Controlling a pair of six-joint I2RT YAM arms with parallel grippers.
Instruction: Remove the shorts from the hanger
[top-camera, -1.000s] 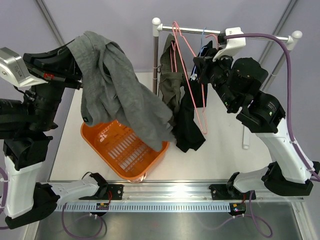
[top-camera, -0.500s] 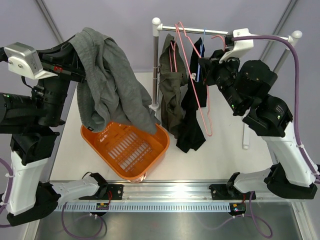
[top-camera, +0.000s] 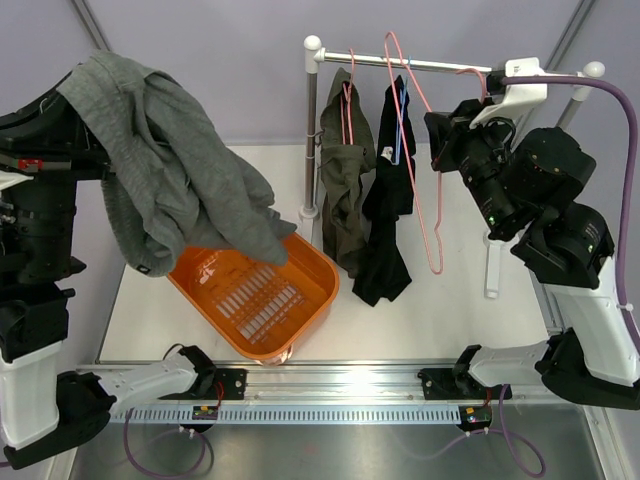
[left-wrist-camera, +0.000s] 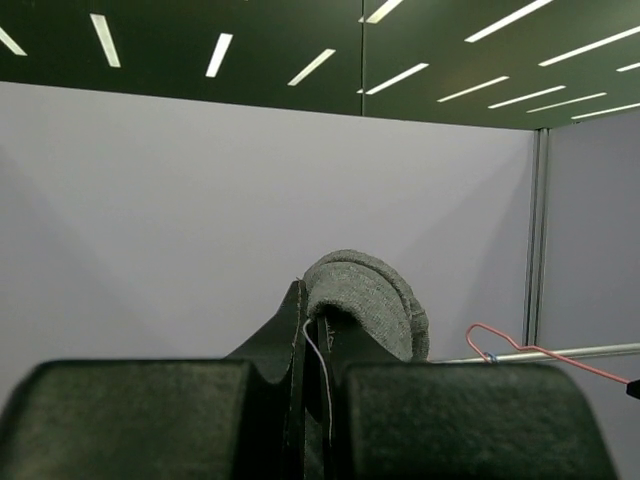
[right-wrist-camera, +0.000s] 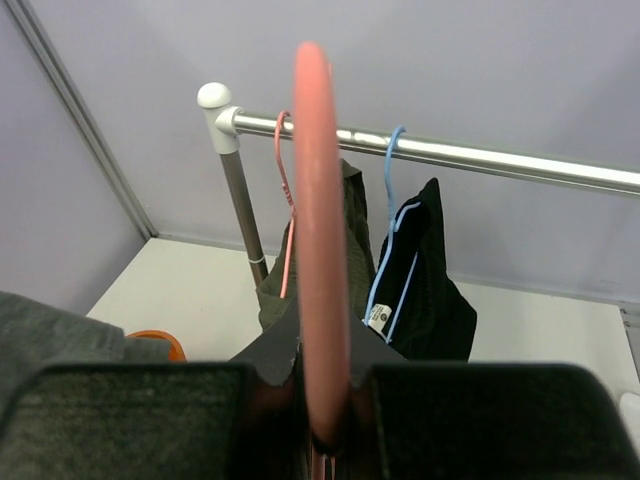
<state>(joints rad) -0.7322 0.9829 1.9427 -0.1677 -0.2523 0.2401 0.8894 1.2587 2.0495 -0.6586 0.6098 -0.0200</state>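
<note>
Grey shorts (top-camera: 170, 160) aloft (left tool (left-wrist-camera: 318, 335) high)

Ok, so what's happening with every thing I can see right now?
grey shorts: off the hanger, dangling from the left hand above the orange basket.
pink hanger: bare, pinched in the right hand.
orange basket: on the table, nothing seen inside.
olive shorts: hung on the rail.
black shorts: hung on the rail.

A lab cell: plain partition walls (left-wrist-camera: 150, 220), ceiling strip lights (left-wrist-camera: 104, 40), aluminium mounting rail (top-camera: 340, 378).
</note>
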